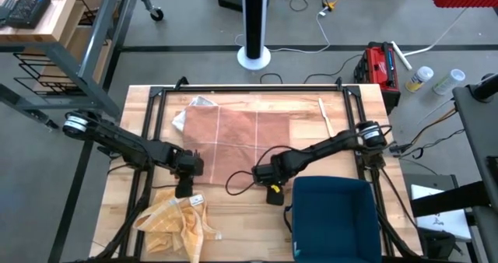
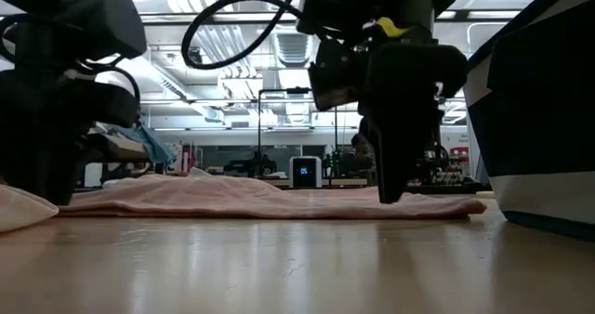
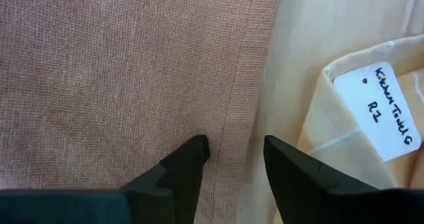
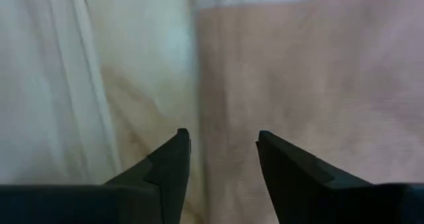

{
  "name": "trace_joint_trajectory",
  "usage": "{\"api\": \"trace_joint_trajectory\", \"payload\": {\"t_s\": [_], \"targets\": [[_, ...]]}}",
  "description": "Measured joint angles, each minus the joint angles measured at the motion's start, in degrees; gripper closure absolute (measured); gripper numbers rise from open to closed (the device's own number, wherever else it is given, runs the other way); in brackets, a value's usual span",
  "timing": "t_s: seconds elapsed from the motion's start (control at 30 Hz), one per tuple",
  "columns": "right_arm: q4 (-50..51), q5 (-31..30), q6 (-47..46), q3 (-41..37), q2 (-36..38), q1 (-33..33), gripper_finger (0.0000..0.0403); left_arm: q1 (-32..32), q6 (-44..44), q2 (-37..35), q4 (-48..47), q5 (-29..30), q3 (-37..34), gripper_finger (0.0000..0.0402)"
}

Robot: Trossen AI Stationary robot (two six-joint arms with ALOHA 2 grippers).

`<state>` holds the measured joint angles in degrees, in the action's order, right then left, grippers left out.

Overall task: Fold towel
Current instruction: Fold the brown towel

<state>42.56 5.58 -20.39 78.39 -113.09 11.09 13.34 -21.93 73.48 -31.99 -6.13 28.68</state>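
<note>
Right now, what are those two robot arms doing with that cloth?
They are folding a pinkish towel lying flat on the wooden table. The left gripper and the right gripper are both at the towel's near edge, fingers open, holding nothing. A crumpled yellow cloth lies nearby.

A grey concrete floor (image 1: 187, 41) is seen all around the wooden table (image 1: 117, 177), with cables strewn across it near a white round-based post (image 1: 254, 29). A red toolbox (image 1: 381, 64) is parked by the table's far right corner, and a wooden workbench (image 1: 39, 18) is tucked into the upper left. In the low view, bright ceiling strip lights (image 2: 186, 82) and exposed ducting (image 2: 223, 45) are shown over a big open workshop.
</note>
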Motion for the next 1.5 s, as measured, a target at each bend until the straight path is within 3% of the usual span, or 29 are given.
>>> {"api": "trace_joint_trajectory", "payload": {"t_s": [0.2, 0.43, 0.53, 0.67, 0.77, 1.03, 1.5], "targets": [[-0.4, -0.3, -1.0, 0.2, -2.2, 0.0, 0.0231, 0.1, 0.5, -0.1, 1.4, 3.1, -0.8, 0.0246], [-1.7, -3.6, -2.3, 0.3, -3.0, 0.1, 0.0248, 0.0, 1.5, 0.2, 2.3, 6.7, -0.9, 0.0303], [-1.6, -5.4, -2.2, 0.2, -3.0, 0.1, 0.0278, 0.0, 0.3, 0.2, 2.0, 8.3, -0.9, 0.0342], [-1.5, -7.2, -0.5, 0.2, -3.5, 0.0, 0.0354, 0.0, 0.4, 0.2, 2.0, 8.8, -0.9, 0.0392], [-1.2, -7.4, 0.6, 0.2, -3.9, -0.1, 0.0392, 0.0, -0.2, 0.2, 1.9, 8.8, -0.9, 0.0389], [4.4, -7.4, -0.1, -0.2, 1.1, -0.2, 0.04, 1.4, -2.2, 0.6, -9.0, 4.5, 3.9, 0.04], [11.7, -6.7, -1.0, 0.0, 11.0, -0.3, 0.0402, 2.6, -2.2, 0.4, -29.2, 2.6, 21.5, 0.0401]]}}
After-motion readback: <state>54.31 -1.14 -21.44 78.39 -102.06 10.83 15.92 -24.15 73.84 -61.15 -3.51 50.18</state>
